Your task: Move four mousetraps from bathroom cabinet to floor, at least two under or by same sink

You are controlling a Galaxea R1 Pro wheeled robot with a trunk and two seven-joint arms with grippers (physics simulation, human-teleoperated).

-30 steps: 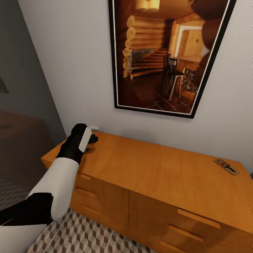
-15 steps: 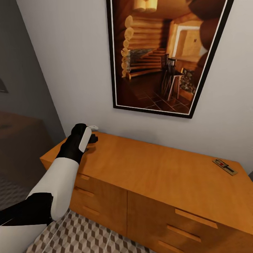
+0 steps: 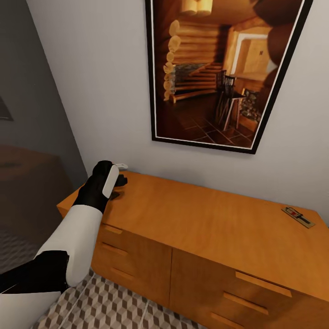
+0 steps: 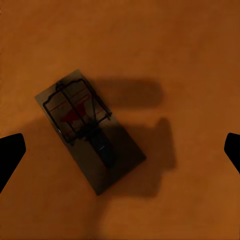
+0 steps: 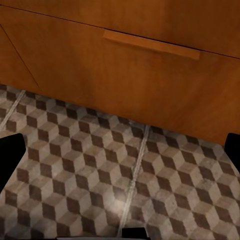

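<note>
Mousetrap (image 4: 90, 136): flat dark-brown plate, wire bar, red patch, lying diagonal on cabinet (image 3: 201, 219) worktop between spread left hand (image 4: 120, 150) fingertips; second mousetrap (image 3: 298, 216) at 3 o'clock; right hand (image 5: 120, 150) spread over bathroom floor (image 5: 100, 180).

I noted an orange-brown cabinet (image 3: 214, 228), a dark-brown mousetrap (image 4: 90, 130) with a red patch, a brown, beige and grey cube-patterned floor (image 5: 100, 175), and a black-framed picture (image 3: 219, 73).

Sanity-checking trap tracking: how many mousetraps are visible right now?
2. One mousetrap lies on the cabinet top under the open left gripper; the other sits near its far right end. Others may be hidden.
</note>
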